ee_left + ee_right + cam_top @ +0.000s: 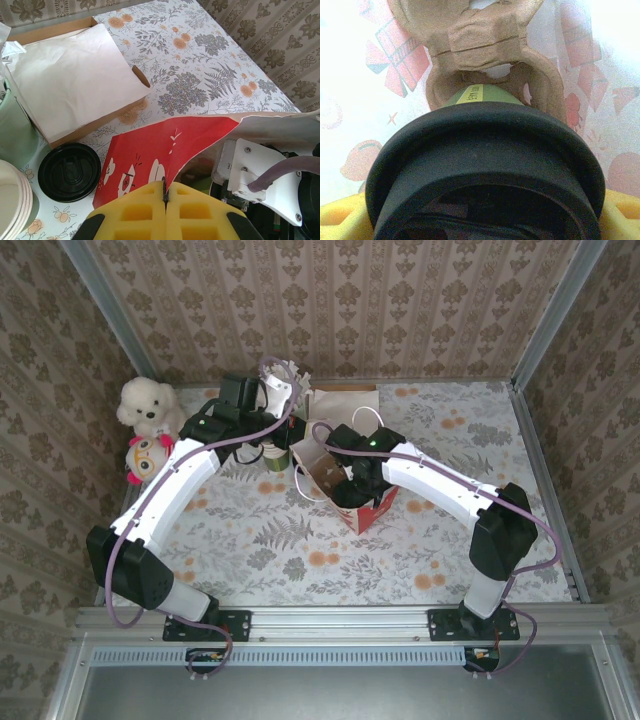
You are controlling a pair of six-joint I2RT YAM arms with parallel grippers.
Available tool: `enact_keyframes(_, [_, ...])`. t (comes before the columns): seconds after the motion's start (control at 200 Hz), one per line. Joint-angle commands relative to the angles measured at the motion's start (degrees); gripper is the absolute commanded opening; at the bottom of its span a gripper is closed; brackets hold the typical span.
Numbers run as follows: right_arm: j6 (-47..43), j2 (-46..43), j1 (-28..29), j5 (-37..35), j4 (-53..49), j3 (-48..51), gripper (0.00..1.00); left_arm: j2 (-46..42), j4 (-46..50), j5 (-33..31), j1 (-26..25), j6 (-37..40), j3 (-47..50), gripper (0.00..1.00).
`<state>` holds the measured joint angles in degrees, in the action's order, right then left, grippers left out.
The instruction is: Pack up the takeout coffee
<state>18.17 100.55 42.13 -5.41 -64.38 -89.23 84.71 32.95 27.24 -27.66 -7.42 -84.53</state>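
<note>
The takeout coffee [485,170], a green cup with a black lid on it, sits between the yellow fingers [340,220] of my right gripper [482,222], which is shut on it. The cup hangs inside the red paper bag [378,510], just above a brown cardboard cup carrier [485,40] at the bag's bottom. My right gripper [352,485] reaches down into the bag's mouth. At the bag's left rim, my left gripper [165,195] is shut on the edge of the red bag [150,150], holding it up.
A loose black lid [69,171] lies on the table beside a stack of green cups [12,200] and a pale green holder [15,130]. A flat brown carton with white paper [75,80] lies behind. Two stuffed toys [148,405] stand at the far left.
</note>
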Motion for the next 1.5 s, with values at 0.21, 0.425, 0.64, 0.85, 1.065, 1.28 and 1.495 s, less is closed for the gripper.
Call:
enact_keyframes(0.21, [0.27,-0.8,-0.38,2.47,-1.63,-0.43,0.33,0.02,-1.35,-0.29,0.32,-0.63,-1.49,0.0])
enact_keyframes(0.425, [0.88,-0.97,-0.43,4.1,-1.04,-0.43,0.33,-0.18,-1.81,0.18,0.25,-0.58,-1.47,0.0])
enact_keyframes(0.64, [0.96,-0.97,-0.43,3.6,-1.35,-0.77,0.33,-0.18,-2.12,0.26,0.31,-0.58,-1.38,0.0])
enact_keyframes(0.85, [0.61,-1.78,-0.38,2.33,-0.61,-1.02,0.32,-0.19,-2.19,0.09,0.3,-0.5,-1.51,0.0])
enact_keyframes(1.065, [0.41,-2.57,-0.38,1.9,0.98,-0.78,0.32,-0.19,-2.1,0.0,0.33,-0.42,-1.51,0.0])
enact_keyframes(1.28, [0.45,-3.69,-0.38,1.72,3.52,0.83,0.32,-0.19,-1.91,-0.04,0.38,-0.26,-1.36,0.0])
enact_keyframes(1.495, [0.34,-3.91,-0.39,1.54,3.8,1.34,0.32,-0.25,-1.92,-0.09,0.32,-0.23,-1.27,0.0])
